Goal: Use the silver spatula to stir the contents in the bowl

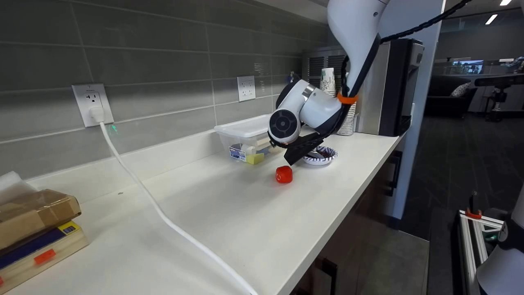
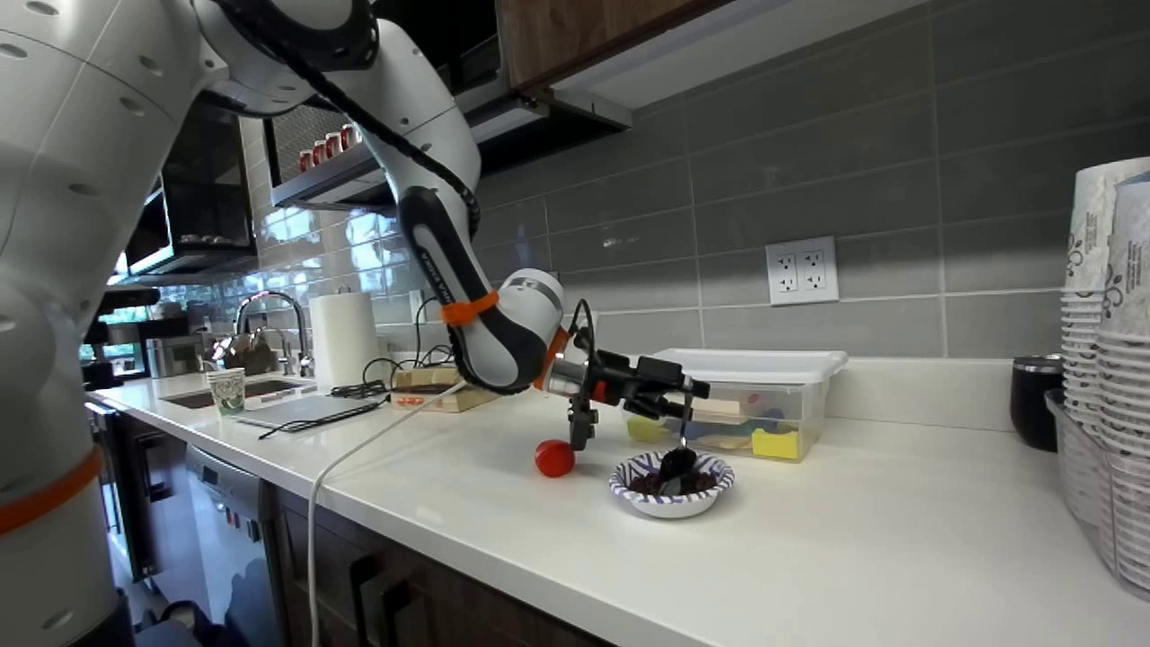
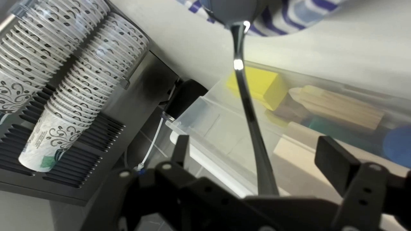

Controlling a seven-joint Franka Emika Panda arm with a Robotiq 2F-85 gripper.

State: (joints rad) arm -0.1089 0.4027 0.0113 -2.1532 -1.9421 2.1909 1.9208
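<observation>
Silver spatula (image 3: 250,115): handle rising between the fingers of the gripper (image 3: 253,147), head down in the bowl (image 2: 669,509); upper end hidden by the gripper. An off-centre grasp would likely shove the handle first and lever the head out.
Dark contents (image 2: 698,483): under the spatula's head, inside a low rim; a quick sweep may spill them.
Bowl: on the counter (image 2: 853,548), below the fingertips. It looks light, so pressing hard against its side could slide it away.
Gripper: fingers wide apart, nothing pinched; in the wrist view the handle is clear of both pads. Moving off to stir like this would probably topple the spatula or leave it behind.
Thin handle: it looks smooth, so a weak pinch could let it twist in the pads.
Red object (image 2: 554,457): just beside the lower fingertip in an exterior view; touching or not, I cannot tell. That finger, swinging or dropping, could knock it.
Clear container (image 2: 786,404): beyond the fingers, toward the tiled wall (image 2: 853,135); a wide stroke might bump it.
</observation>
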